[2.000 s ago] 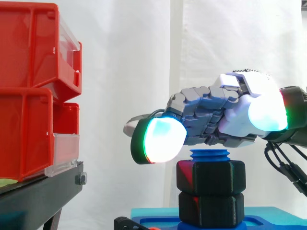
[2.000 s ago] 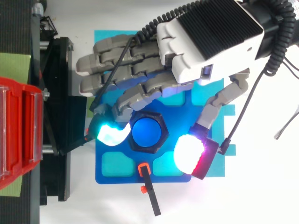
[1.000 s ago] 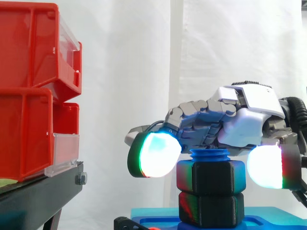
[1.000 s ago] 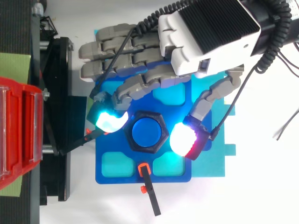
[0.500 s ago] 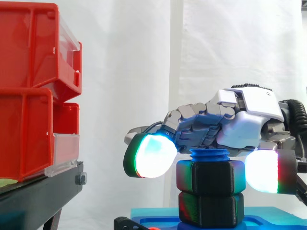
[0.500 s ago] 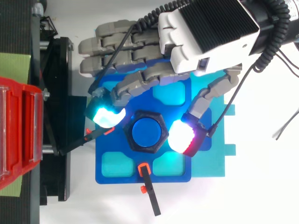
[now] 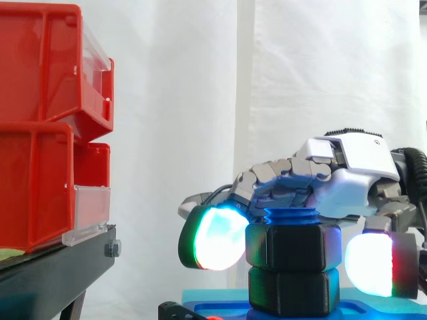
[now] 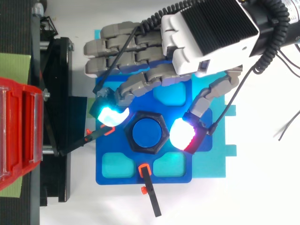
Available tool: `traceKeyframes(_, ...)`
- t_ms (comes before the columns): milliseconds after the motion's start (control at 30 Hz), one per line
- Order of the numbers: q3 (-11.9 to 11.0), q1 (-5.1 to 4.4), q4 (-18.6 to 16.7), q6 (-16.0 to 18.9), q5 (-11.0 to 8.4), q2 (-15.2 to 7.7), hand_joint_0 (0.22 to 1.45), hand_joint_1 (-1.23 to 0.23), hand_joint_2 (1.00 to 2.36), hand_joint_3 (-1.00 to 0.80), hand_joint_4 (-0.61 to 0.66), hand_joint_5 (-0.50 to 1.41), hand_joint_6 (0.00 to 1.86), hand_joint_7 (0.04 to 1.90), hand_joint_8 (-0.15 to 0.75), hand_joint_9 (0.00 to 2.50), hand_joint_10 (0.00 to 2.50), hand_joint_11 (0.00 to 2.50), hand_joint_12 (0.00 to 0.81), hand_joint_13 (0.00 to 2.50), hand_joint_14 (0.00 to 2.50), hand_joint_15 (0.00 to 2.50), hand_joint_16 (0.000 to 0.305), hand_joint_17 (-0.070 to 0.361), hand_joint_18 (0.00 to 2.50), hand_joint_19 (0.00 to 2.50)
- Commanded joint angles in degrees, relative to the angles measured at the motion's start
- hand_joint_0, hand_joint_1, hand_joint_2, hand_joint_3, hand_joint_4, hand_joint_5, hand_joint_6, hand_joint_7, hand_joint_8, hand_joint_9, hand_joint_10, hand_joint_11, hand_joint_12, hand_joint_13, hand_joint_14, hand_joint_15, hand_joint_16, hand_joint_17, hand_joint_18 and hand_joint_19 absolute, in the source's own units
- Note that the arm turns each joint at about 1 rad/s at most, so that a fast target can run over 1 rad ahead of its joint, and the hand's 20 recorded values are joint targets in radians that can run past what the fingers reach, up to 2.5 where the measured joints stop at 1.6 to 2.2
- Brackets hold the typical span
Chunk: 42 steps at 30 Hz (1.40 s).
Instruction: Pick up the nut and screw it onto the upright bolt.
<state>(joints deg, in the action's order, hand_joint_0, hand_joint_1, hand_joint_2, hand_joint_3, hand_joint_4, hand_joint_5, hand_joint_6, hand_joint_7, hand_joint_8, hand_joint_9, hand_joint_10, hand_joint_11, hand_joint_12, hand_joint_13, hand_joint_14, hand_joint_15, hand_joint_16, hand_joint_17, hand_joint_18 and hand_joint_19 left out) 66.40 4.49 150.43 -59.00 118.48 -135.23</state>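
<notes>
Stacked red bins [image 7: 40,127] fill the left of the side view, on a black stand [image 8: 56,117]. The hand [image 8: 211,33] reaches in from the upper right of the top view, over a blue tray [image 8: 112,173]. Its curled fingers flank the upper black nut [image 7: 293,247] with two glowing pads on opposite sides. This nut sits atop a lower nut [image 7: 292,292] on the upright blue bolt [image 8: 147,132], at the tray's centre.

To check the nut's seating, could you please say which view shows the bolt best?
The side view: threads of the bolt rise above the upper nut. The top view shows its round end inside that nut.
</notes>
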Motion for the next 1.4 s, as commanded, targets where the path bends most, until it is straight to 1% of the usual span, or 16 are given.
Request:
traceKeyframes(0, 1.1, -0.01, -1.4, 0.0, -0.53, 0.0, 0.39, -0.78, 1.0, -0.5, 0.05, -0.3, 0.5, 0.62, 0.199, 0.0, 0.0, 0.0, 0.35, 0.0, 0.0, 0.0, 0.05, 0.113, 0.0, 0.0)
traceKeyframes(167, 1.1, -0.01, -1.7, 0.1, -0.62, 0.1, 0.39, -0.78, 1.0, -0.5, 0.09, -0.3, 0.5, 0.66, 0.205, 0.0, 0.0, 0.0, 0.353, 0.0, 0.0, 0.0, 0.05, 0.113, 0.0, 0.0)
traceKeyframes(400, 1.1, 0.08, -2.0, 0.1, -0.62, 0.1, 0.39, -0.75, 1.0, -0.5, 0.15, -0.28, 0.5, 0.76, 0.227, 0.0, 0.0, 0.0, 0.362, 0.0, 0.0, 0.0, 0.052, 0.116, 0.0, 0.0)
traceKeyframes(633, 1.0, 0.08, -2.0, 0.1, -0.44, 0.0, 0.38, -0.72, 1.0, -0.5, 0.2, -0.24, 0.5, 0.95, 0.238, 0.0, 0.0, 0.0, 0.367, 0.0, 0.0, 0.0, 0.051, 0.116, 0.0, 0.0)
traceKeyframes(800, 1.0, 0.08, -2.0, 0.1, -0.44, 0.0, 0.38, -0.72, 1.0, -0.5, 0.22, -0.23, 0.5, 1.02, 0.24, 0.0, 0.0, 0.0, 0.367, 0.0, 0.0, 0.0, 0.052, 0.116, 0.0, 0.0)
traceKeyframes(1167, 1.1, 0.08, -2.2, 0.1, -0.44, 0.1, 0.39, -0.71, 1.0, -0.5, 0.22, -0.23, 0.5, 1.03, 0.239, 0.0, 0.0, 0.0, 0.364, 0.0, 0.0, 0.0, 0.05, 0.114, 0.0, 0.0)
traceKeyframes(1200, 1.1, -0.1, -2.3, 0.0, -0.35, 0.1, 0.39, -0.71, 1.0, -0.5, 0.22, -0.23, 0.5, 1.02, 0.239, 0.0, 0.0, 0.0, 0.364, 0.0, 0.0, 0.0, 0.05, 0.113, 0.0, 0.0)
traceKeyframes(1367, 1.0, -0.27, -2.3, -0.2, -0.26, 0.1, 0.39, -0.71, 1.0, -0.5, 0.22, -0.23, 0.5, 1.02, 0.24, 0.0, 0.0, 0.0, 0.364, 0.0, 0.0, 0.0, 0.05, 0.113, 0.0, 0.0)
